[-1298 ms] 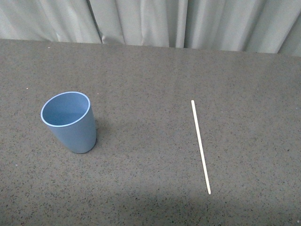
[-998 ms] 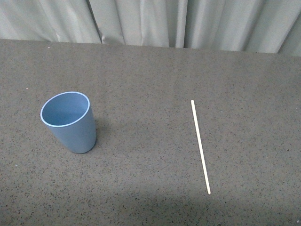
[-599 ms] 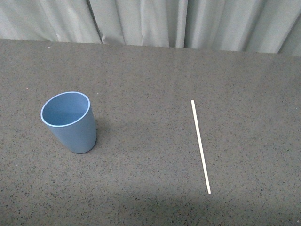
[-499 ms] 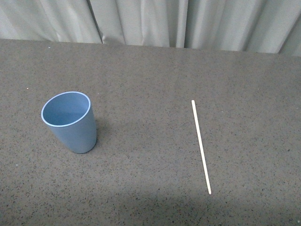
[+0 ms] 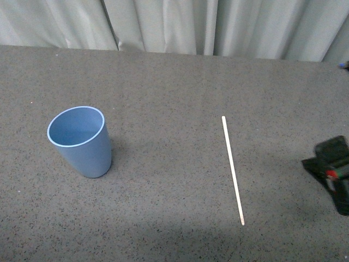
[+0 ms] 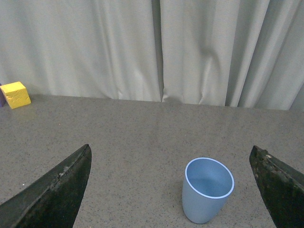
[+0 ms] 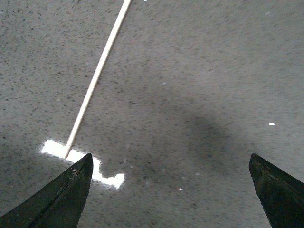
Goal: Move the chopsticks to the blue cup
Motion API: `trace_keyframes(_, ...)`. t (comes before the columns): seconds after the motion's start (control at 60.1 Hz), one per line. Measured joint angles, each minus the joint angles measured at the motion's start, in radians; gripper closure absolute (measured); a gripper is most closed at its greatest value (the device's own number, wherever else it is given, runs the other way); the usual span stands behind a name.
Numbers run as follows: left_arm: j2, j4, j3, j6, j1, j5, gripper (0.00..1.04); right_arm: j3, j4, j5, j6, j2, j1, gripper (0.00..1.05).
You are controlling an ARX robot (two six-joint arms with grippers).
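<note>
The blue cup [image 5: 82,144] stands upright and empty on the left of the dark speckled table. The chopstick [image 5: 232,169], a single thin cream stick, lies flat right of centre, running from far to near. My right gripper [image 5: 330,170] shows at the right edge, to the right of the stick and apart from it. In the right wrist view it [image 7: 170,164] is open and empty over bare table, with the stick's [image 7: 97,76] end near one fingertip. My left gripper [image 6: 170,152] is open and empty, high over the table, with the cup [image 6: 207,194] ahead between its jaws.
A grey curtain [image 5: 174,24] hangs along the table's far edge. A yellow block [image 6: 15,94] sits by the curtain, seen only in the left wrist view. A bright reflection [image 7: 83,164] lies on the table by the stick's end.
My right gripper has come into the front view at the right edge. The cup and the chopstick have not moved.
</note>
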Motion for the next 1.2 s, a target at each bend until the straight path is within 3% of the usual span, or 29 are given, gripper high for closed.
trace_keyframes(0.266,0.000,0.000,0.000,0.000,0.000,0.000,0.07,0.293,-0.163,-0.054,0.212,0.328,0.068,0.09)
trace_keyframes(0.832,0.000,0.000,0.000,0.000,0.000,0.000,0.07,0.643,-0.301,-0.085,0.346,0.698,0.109,0.10)
trace_keyframes(1.048,0.000,0.000,0.000,0.000,0.000,0.000,0.07,0.708,-0.336,-0.071,0.385,0.771,0.122,0.56)
trace_keyframes(1.198,0.000,0.000,0.000,0.000,0.000,0.000,0.07,0.718,-0.346,-0.070,0.404,0.779,0.122,0.78)
